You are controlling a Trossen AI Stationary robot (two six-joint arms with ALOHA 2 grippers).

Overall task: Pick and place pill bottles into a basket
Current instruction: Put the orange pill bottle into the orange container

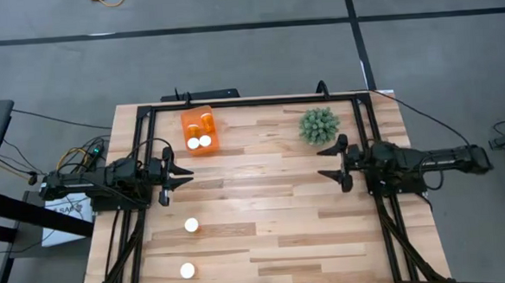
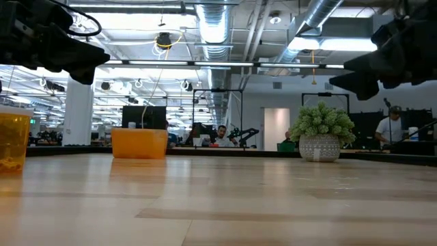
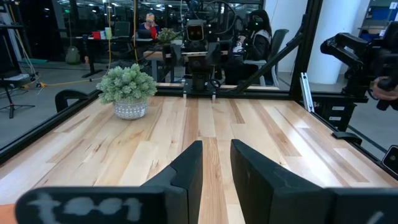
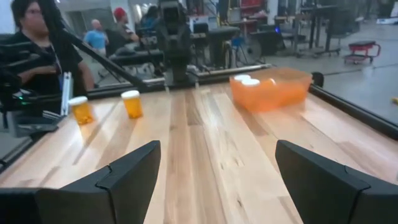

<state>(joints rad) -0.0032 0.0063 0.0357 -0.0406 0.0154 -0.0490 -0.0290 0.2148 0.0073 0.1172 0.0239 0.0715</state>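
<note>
Your basket (image 1: 199, 130) sits at counter (image 1: 265, 219) far edge, left of centre, pill bottles (image 1: 198, 143) inside. Two more bottles (image 1: 191, 224) stand upright near front-left, apart. Your left end effector (image 1: 178, 177) hovers just beside basket, fingers nearly together, empty. Right end effector (image 1: 332, 163) spread wide, empty, near plant (image 1: 318, 125).

Even indoor light, soft shadows, some blur up close

We see the wooden table (image 1: 264, 201) evenly lit from above in the high view, with only faint shadows under both arms. In the low view the ceiling lamps (image 2: 314, 42) glare white and the near tabletop smears out of focus (the arms above it read as dark silhouettes). The right wrist view looks soft throughout, the orange basket (image 4: 272, 88) hazy; the left wrist view is crisper, though its nearest edge blurs.
</note>
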